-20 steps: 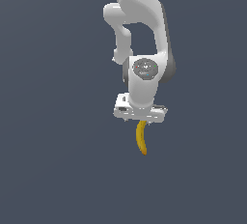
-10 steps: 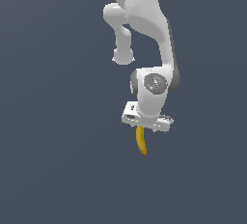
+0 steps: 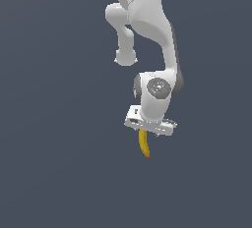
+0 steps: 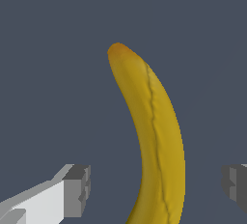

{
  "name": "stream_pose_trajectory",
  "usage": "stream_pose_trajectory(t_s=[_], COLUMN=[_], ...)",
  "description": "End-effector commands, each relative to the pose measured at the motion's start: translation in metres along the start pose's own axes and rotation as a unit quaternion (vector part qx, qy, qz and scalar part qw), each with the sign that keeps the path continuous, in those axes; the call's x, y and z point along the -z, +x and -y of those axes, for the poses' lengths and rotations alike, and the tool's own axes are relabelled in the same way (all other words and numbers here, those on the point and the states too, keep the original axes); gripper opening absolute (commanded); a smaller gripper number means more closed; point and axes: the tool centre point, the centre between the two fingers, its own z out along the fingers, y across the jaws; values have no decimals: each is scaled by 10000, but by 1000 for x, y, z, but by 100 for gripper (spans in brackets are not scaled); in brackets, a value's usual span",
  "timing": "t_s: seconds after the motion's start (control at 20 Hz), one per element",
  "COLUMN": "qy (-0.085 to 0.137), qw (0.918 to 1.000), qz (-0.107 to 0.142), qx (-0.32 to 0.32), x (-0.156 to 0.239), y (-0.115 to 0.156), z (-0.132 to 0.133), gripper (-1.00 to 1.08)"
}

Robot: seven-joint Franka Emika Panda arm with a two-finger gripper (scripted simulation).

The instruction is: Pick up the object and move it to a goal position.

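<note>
The object is a small curved yellow banana [image 3: 143, 144] lying on the dark grey floor; its browner end points away from the hand. In the exterior view its other end is hidden under the white gripper [image 3: 146, 133], which sits low, directly over it. In the wrist view the banana [image 4: 157, 131] runs between the two grey fingertips [image 4: 77, 189]. There is a gap on each side of it. The gripper [image 4: 155, 185] is open and straddles the banana without touching it.
The white arm [image 3: 147, 30] rises above the hand toward the top of the exterior view. The plain dark grey floor [image 3: 59, 163] surrounds the banana. No goal marker shows.
The hand has come down over the banana's near end and covers more of it. The banana has not moved.
</note>
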Motion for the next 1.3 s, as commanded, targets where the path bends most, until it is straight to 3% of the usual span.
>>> stream_pose_trajectory(t_s=[0.0,0.55,0.6,1.25], qy=[-3,-3,-3,-8], qw=[10000,10000,10000,10000], qz=[5,1,1,6], qx=[-5,-17,-17,-24], x=[-10,-43,-43,-41], y=[-1,0,0,0], z=[0,0,0,-2], gripper=[100,100,-100,-100])
